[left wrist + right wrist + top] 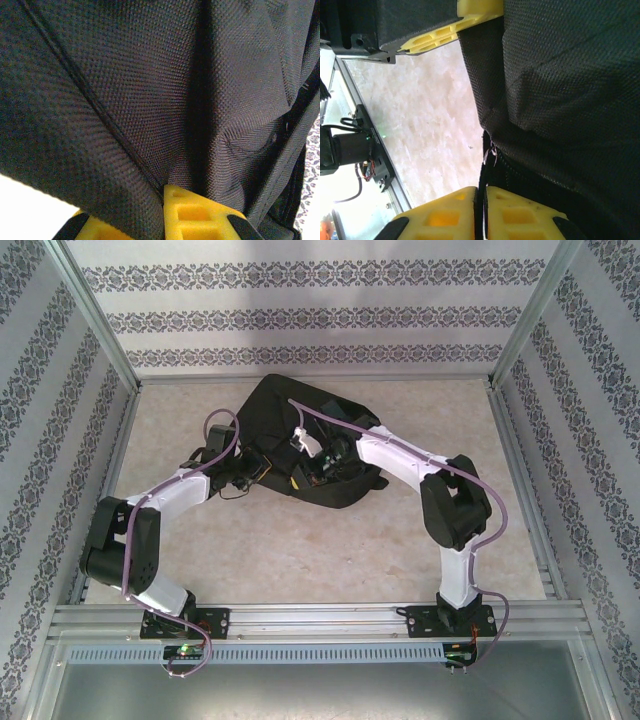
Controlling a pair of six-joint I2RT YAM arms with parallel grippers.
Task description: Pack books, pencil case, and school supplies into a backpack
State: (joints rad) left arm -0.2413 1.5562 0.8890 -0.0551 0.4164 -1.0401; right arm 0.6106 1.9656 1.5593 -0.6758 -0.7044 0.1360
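The black fabric backpack [290, 415] lies on the table at the back centre, and both arms reach onto its near side. My left gripper [248, 477] is at its left edge. In the left wrist view the left gripper [161, 212] is shut, its yellow fingers [195, 217] pinching a fold of backpack [125, 90] fabric. My right gripper [322, 468] is at the bag's middle. In the right wrist view the right gripper [481, 205] is shut on a thin black edge of the backpack [570, 75]. The books, pencil case and school supplies are hidden.
The beige marbled table [300, 550] lies bare in front of the bag. A metal rail [320, 618] runs along the near edge, and patterned walls close in the sides and back. The left gripper's yellow finger [470, 17] shows at the top of the right wrist view.
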